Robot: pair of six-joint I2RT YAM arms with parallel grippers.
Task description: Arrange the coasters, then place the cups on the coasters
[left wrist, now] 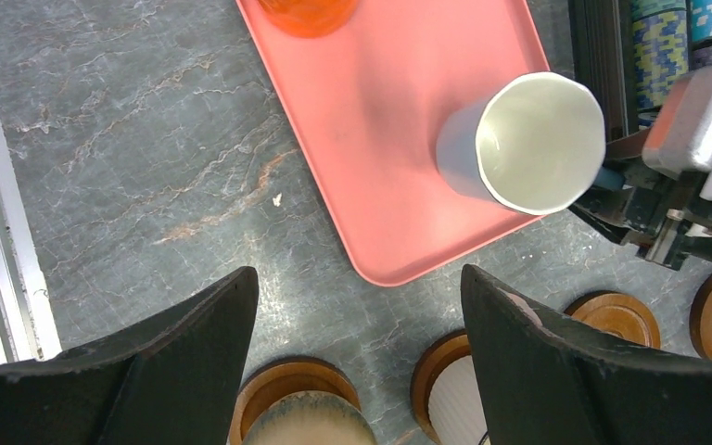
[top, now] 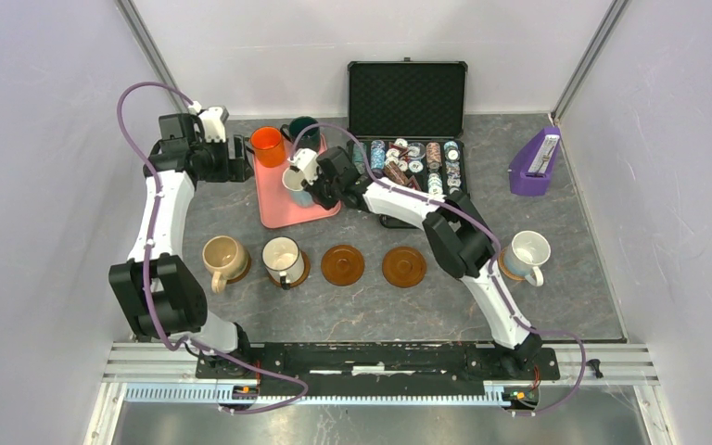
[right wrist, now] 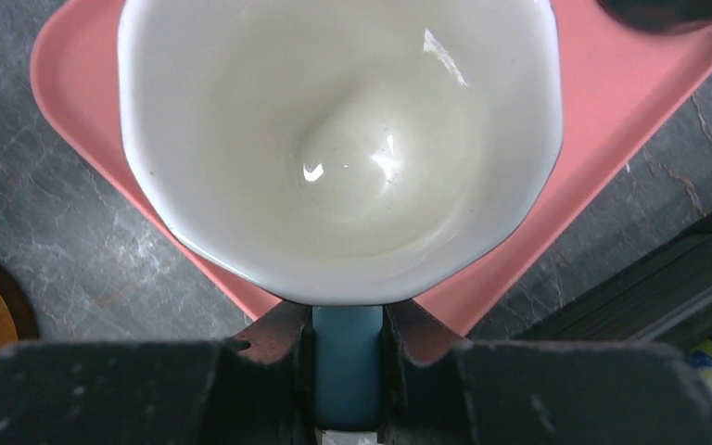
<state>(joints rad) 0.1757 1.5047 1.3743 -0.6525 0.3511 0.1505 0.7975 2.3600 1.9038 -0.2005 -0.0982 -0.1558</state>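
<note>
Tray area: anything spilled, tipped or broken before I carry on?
Nothing stands out. The right pincer is shut on the handle of the light blue mug by the edge of the pink tray. The orange mug stands upright, and no spill shows.

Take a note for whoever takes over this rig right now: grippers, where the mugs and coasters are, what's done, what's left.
Left gripper: open, empty, above the table beside the pink tray.
Right gripper: shut on the handle of the light blue mug, at the tray.
Done: tan mug, dark-rimmed white mug and white mug sit on coasters.
To do: blue, orange mug and green mug at the tray's far end; two bare coasters wait.
</note>
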